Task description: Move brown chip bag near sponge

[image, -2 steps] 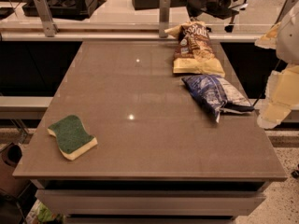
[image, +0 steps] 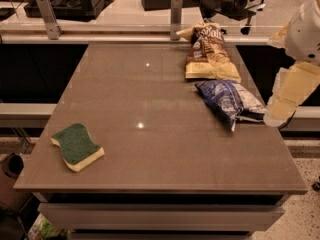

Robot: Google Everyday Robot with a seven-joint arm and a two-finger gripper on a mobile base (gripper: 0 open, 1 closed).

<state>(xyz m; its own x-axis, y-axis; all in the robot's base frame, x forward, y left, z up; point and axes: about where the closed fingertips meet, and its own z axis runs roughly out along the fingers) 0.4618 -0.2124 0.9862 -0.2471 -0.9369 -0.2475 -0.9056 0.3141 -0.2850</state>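
Brown chip bag [image: 210, 51] at far right of counter [image: 150, 174], well apart from sponge [image: 77, 146]; hand [image: 279, 111] beside right edge, open and empty.

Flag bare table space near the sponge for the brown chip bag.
Open: the middle of the table, between the sponge at front left and the bags, plus the left edge behind the sponge. Crowded: back right, where the brown chip bag and blue-and-white chip bag lie close, the gripper hanging just off the right edge.
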